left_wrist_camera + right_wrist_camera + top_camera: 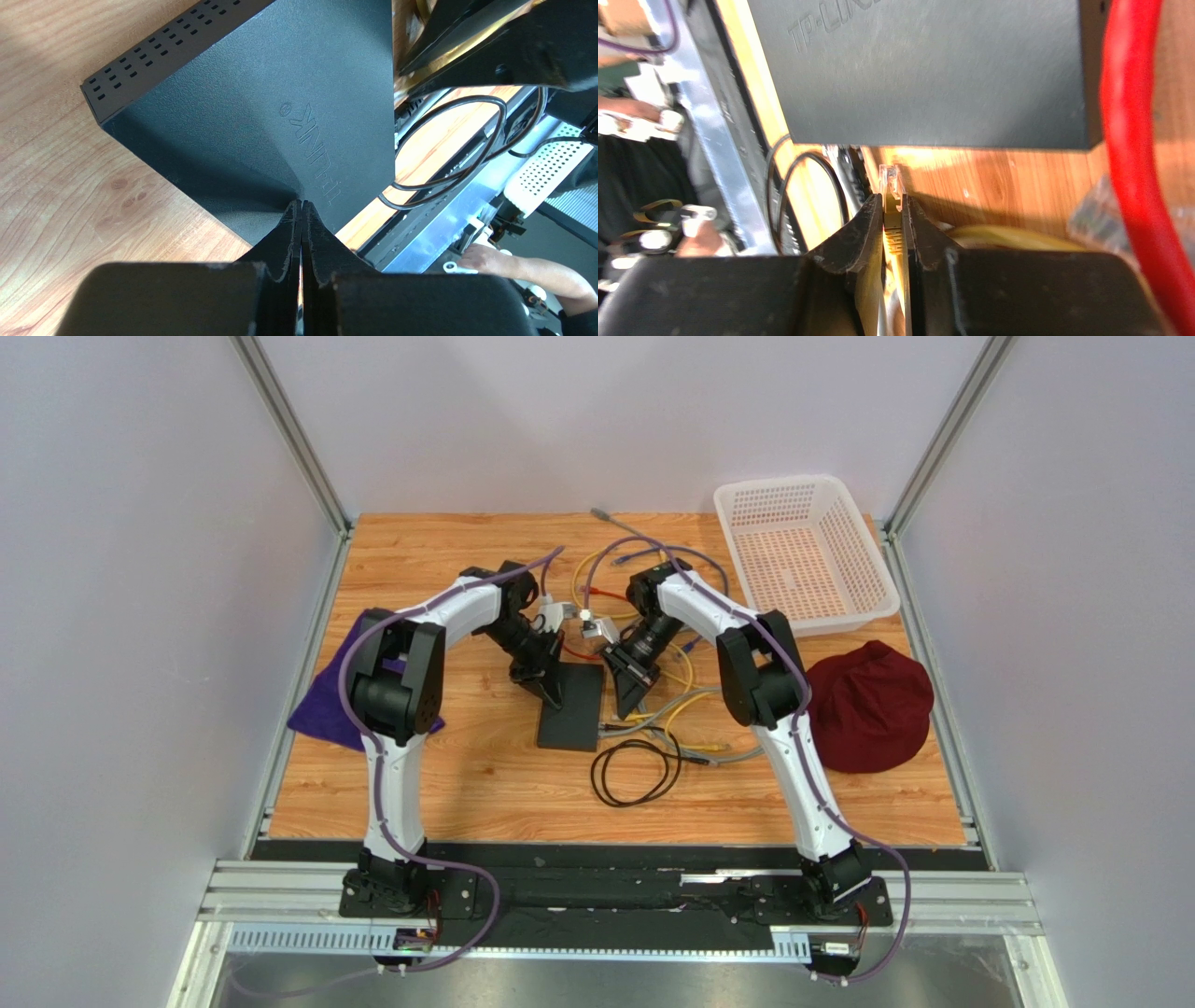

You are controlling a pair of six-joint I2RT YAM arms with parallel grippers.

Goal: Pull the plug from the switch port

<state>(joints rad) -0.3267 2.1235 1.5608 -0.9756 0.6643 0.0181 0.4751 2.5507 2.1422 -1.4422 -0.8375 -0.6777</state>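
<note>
black switch (934,70) hides its sockets; plug (889,183) seemingly out.

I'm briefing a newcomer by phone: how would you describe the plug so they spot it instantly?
On the wooden table, find the flat black switch between the two arms. Beside its edge the right arm's jaws pinch a yellow cable; the plug is the small clear connector at its tip, the only cable end held rather than lying loose.
</note>
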